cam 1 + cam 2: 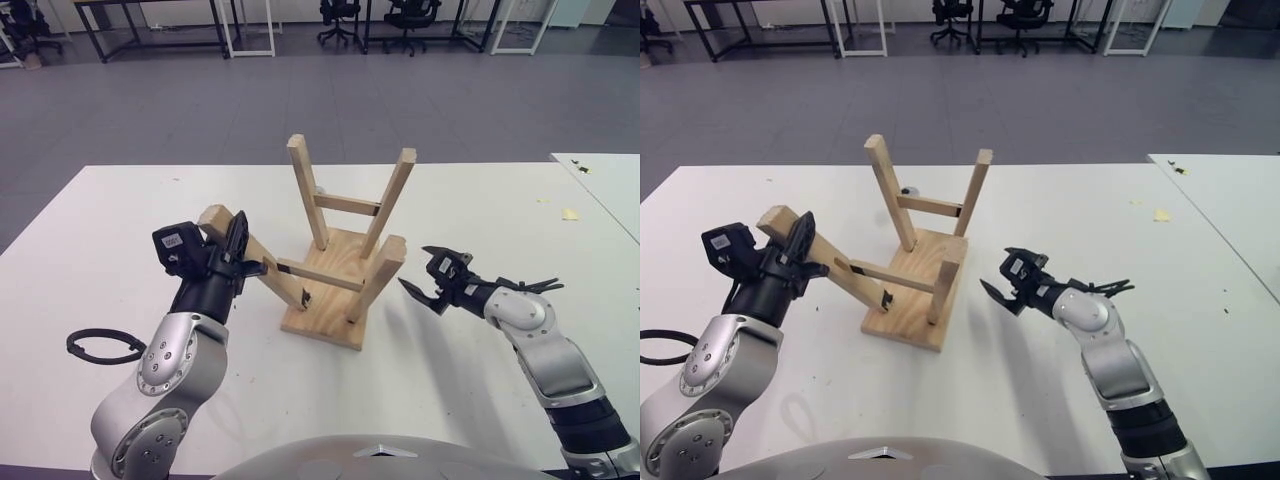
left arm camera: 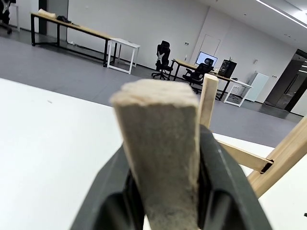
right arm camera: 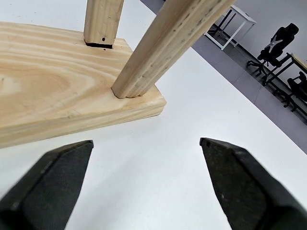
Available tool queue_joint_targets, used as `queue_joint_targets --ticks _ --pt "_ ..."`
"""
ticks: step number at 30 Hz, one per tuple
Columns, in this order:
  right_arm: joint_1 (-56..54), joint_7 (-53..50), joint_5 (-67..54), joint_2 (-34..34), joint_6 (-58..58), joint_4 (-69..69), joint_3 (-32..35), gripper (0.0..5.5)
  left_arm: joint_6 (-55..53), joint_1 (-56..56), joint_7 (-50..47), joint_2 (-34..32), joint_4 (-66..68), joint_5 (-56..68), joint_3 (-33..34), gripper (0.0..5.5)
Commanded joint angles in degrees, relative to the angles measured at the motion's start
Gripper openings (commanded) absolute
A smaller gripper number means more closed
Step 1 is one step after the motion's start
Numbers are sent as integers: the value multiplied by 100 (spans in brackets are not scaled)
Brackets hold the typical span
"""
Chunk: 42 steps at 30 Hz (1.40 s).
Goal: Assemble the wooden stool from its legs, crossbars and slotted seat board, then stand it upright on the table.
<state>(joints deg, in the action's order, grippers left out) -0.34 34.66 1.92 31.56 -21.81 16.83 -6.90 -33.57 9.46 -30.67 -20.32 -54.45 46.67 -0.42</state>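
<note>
Leg (image 1: 273, 283) sits clamped inside left gripper (image 1: 239, 251).

Nothing here can be read for certain. A small white sticker (image 1: 172, 240) on the black box behind the left claw (image 1: 242, 256) carries dark print too small to make out. A lit monitor (image 2: 206, 61) far back in the room is illegible.

1. A smooth grey floor (image 1: 200, 100) stretches across an open office hall.
2. Black swivel office chairs (image 1: 340, 10) stand along the far side, near a white-framed table (image 2: 124, 44) and a long wood-topped desk on black legs (image 2: 72, 26).
3. A plain white wall (image 2: 144, 24) rises behind a lit computer monitor (image 2: 206, 61).
4. A narrow ceiling light strip (image 2: 283, 14) runs overhead.
</note>
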Motion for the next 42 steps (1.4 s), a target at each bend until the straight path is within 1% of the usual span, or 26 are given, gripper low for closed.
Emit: queue_joint_targets --ticks 1,8,13,19,25,30,34,37,39,41,42 --pt "-196 5 -18 61 -22 -39 73 418 -383 63 185 -240 498 -461 310 103" --pt "-357 57 -57 113 -2 -121 160 418 -584 -155 566 -118 800 -255 434 103" --pt "-645 97 -105 90 -13 -151 145 418 -969 -561 715 -123 1108 -245 330 103" --pt "-660 70 -102 65 1 -199 153 418 -1237 -870 822 -217 1019 -389 351 103" --pt "-750 67 -99 93 -53 -201 186 418 -1390 -118 976 -153 950 -749 -103 103" --pt "-916 115 -80 75 -103 -165 101 418 -1387 -246 1124 81 1267 -997 -455 103" --pt "-1103 197 -101 147 -134 -138 117 418 -1363 -166 1062 517 1498 -1228 -710 103" --pt "-1455 208 -299 57 -486 157 223 418 -1331 -34 1039 775 1633 -1472 -808 103" --pt "-1956 125 -438 13 -1106 557 315 418 -1368 -69 1054 867 1696 -1629 -839 103" --pt "-2731 -341 -305 -57 -2287 1124 584 418 -1380 -348 979 1126 1740 -1725 -840 103" --pt "-3108 -608 -314 -214 -2873 1435 773 418 -1362 -562 922 1273 1785 -1784 -829 103"
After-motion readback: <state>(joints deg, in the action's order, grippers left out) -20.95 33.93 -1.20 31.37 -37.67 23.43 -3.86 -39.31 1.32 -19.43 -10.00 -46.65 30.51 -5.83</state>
